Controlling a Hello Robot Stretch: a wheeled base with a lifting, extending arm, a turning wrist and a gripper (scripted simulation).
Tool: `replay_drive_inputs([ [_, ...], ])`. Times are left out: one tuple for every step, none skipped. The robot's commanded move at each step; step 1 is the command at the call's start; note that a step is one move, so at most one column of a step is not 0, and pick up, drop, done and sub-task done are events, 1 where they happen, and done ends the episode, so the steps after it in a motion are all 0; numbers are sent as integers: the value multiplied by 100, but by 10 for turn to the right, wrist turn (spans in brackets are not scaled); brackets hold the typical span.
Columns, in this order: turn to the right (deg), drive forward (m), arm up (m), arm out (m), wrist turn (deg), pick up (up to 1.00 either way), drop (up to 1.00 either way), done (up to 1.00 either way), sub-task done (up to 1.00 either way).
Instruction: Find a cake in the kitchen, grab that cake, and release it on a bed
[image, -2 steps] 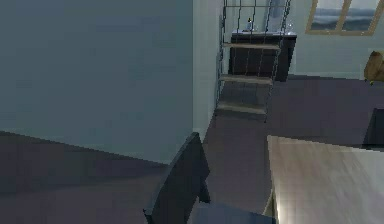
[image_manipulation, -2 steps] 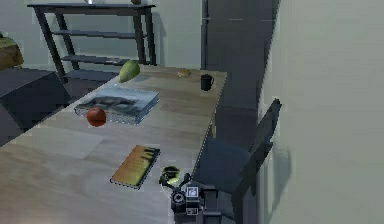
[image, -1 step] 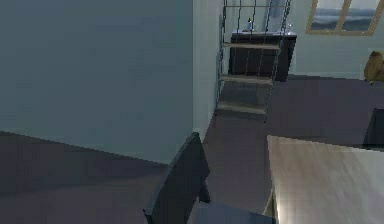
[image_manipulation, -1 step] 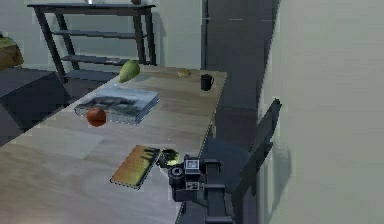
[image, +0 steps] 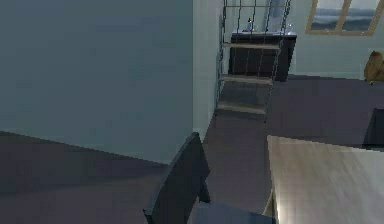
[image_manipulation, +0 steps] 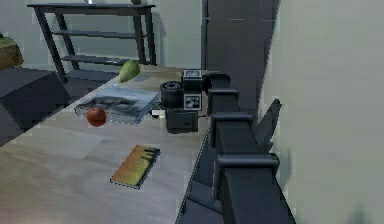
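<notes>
The arm's dark bar (image_manipulation: 235, 150) rises over a light wooden table (image_manipulation: 60, 165) in the arm side view. At its far end are white marker squares (image_manipulation: 190, 80), with the gripper (image_manipulation: 162, 112) just below and left of them. The gripper's far end stands right at the edge of a flat printed sheet (image_manipulation: 120, 98) lying on the table, so I cannot tell whether it holds anything. A small red round fruit (image_manipulation: 96, 116) rests on the sheet's near corner. A green pear-shaped fruit (image_manipulation: 129, 70) sits at the far edge.
A thin book (image_manipulation: 135, 165) lies on the table's near part. A dark shelf unit (image_manipulation: 95, 35) stands behind the table. Ahead, a grey wall (image: 90, 70) runs left, with a metal rack (image: 250, 60), dark cabinet (image: 282, 52), table corner (image: 330, 180) and dark chair (image: 185, 185).
</notes>
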Motion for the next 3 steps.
replay_drive_inputs([
  [0, 0, 0, 0, -450, 0, 0, 0, 0],
  [0, 0, 0, 0, -450, 0, 0, 0, 0],
  [0, 0, 0, 0, -300, 0, 0, 0, 0],
])
